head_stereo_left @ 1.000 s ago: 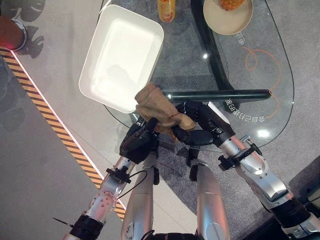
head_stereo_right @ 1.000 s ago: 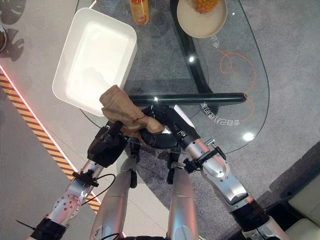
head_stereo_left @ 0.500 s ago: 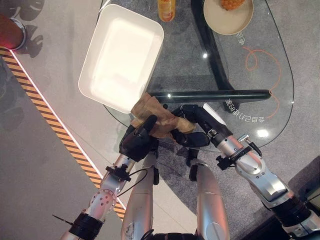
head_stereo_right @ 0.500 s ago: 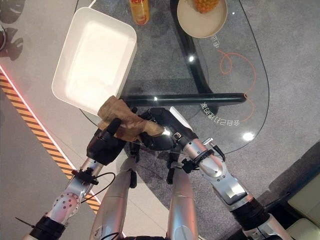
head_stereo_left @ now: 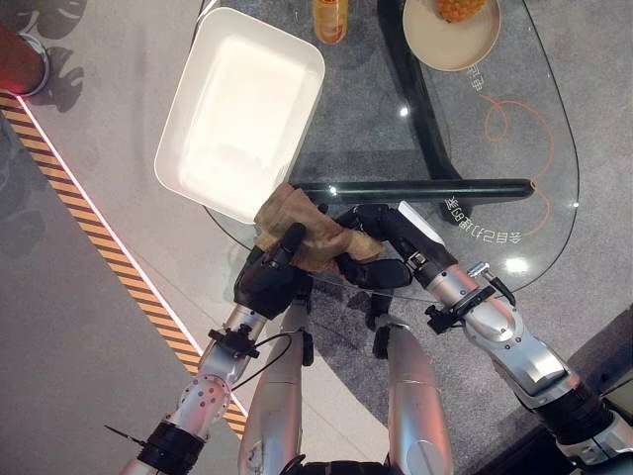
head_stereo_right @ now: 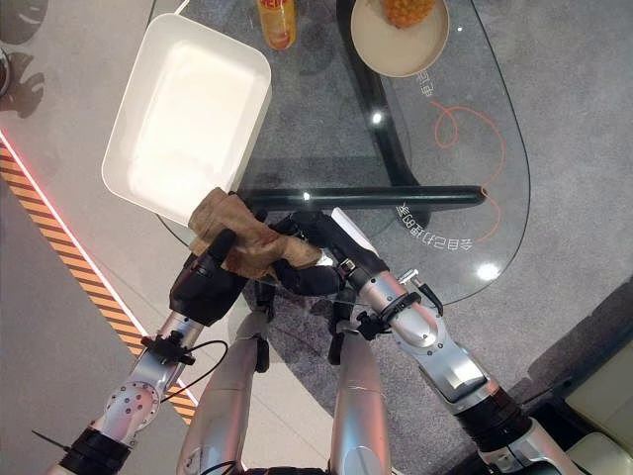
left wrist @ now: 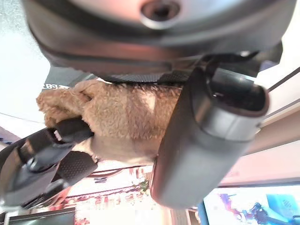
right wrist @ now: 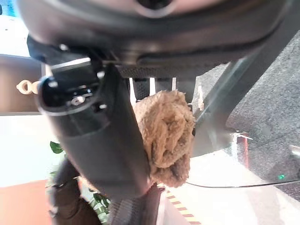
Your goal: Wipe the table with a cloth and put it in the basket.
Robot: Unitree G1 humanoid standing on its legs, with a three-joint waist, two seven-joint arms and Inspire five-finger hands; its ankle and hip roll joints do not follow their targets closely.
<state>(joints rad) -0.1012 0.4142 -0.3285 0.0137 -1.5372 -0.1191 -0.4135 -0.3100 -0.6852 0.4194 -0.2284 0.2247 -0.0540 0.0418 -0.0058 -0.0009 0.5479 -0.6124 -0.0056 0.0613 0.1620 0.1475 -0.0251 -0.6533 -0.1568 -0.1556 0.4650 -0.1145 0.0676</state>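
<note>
Cloth (head_stereo_left: pixel 297 230) is held bunched above the near edge of the glass surface (head_stereo_left: pixel 495 198), higher than the basket (head_stereo_left: pixel 237 109) rim, pinched by our right hand, with our left hand (head_stereo_left: pixel 269 277) closing on it; we should keep it clear of the rim until our hands let go

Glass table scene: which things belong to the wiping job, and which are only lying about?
For the job: brown cloth, held by right hand; white basket; glass table.
Lying about: orange bottle, plate with fruit.
</note>
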